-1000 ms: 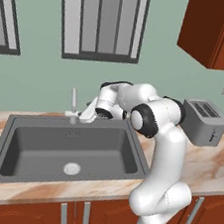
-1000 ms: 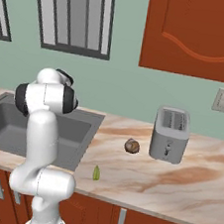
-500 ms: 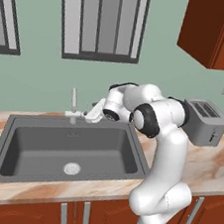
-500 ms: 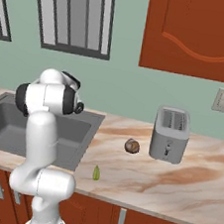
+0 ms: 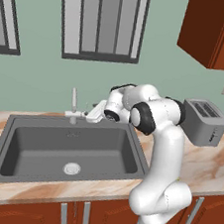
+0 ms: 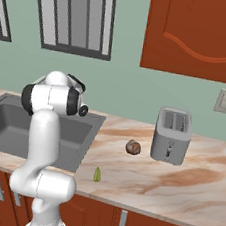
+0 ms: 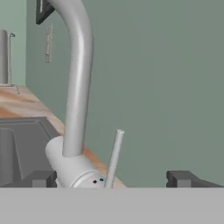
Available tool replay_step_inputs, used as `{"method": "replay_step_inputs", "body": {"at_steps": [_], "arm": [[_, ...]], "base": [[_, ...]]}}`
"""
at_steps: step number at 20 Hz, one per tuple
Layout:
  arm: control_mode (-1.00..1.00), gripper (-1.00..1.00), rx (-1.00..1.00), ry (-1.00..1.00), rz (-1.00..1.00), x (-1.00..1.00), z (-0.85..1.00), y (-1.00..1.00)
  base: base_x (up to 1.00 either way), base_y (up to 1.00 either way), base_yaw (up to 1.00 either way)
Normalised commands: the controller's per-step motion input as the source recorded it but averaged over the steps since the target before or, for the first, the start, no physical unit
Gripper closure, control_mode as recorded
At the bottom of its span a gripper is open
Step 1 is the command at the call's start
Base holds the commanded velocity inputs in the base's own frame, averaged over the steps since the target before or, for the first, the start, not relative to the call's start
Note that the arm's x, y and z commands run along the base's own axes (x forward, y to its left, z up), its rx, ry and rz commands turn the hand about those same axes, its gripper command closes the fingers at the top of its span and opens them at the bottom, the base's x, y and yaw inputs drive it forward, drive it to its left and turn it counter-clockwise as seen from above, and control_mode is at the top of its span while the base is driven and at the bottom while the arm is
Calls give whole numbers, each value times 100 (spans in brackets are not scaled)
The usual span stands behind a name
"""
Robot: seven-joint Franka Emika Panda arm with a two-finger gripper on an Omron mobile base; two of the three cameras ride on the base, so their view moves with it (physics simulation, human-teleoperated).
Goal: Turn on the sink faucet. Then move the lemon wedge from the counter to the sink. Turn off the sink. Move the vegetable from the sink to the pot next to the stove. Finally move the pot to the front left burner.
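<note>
Claw (image 7: 111,179) wide open, close around the sink faucet (image 7: 78,87) base.

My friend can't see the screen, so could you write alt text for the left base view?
A white robot arm reaches its open gripper to the sink faucet at the back rim of a dark grey sink. The sink sits in a marbled counter with a grey toaster at the right.

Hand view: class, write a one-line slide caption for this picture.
Open gripper closes in on the sink faucet, its thin lever between the fingertips, with the sink to one side.
</note>
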Motion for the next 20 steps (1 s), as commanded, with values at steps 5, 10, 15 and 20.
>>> {"method": "replay_step_inputs", "body": {"at_steps": [5, 10, 15, 20], "arm": [[-100, -100, 4, 6, 0, 29, -5, 16], [-100, -100, 4, 6, 0, 19, -3, 22], [-100, -100, 3, 7, 0, 18, -5, 23], [-100, 100, 1, 8, 0, 24, -13, 31]], "base": [[0, 0, 0], [0, 0, 0], [0, 0, 0], [0, 0, 0]]}}
